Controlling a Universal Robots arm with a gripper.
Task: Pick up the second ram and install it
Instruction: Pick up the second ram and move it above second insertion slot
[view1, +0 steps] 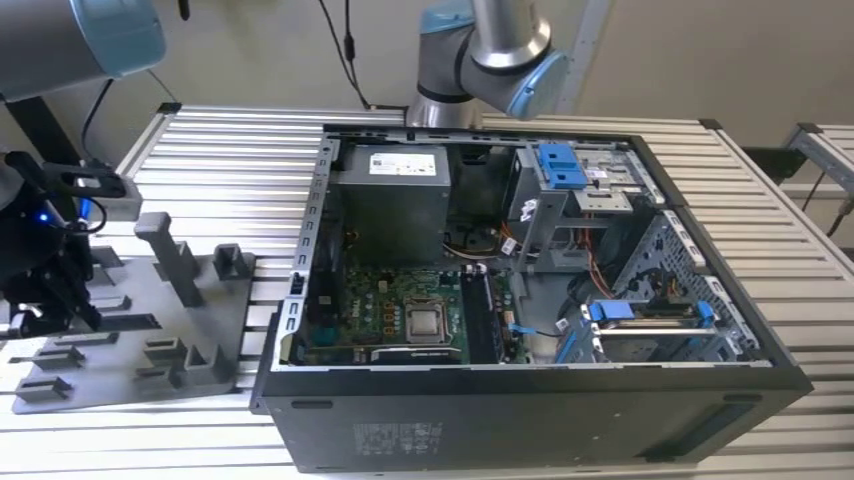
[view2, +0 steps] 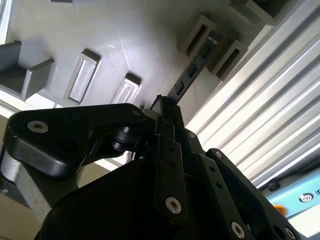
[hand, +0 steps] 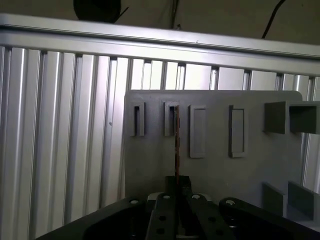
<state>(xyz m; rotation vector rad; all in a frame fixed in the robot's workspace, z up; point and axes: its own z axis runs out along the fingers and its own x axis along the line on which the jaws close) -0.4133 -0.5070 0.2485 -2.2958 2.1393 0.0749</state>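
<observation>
We log one end effector pinching the near end of the memory stick, whose far end is at a slotted block of the grey tray on the desk.

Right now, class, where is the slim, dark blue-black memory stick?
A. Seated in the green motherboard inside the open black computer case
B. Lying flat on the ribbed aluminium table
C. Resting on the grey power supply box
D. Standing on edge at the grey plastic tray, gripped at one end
D: in the first wrist view the second ram runs edge-on from a slotted block of the grey tray into the gripper, which is closed on its near end.
</observation>
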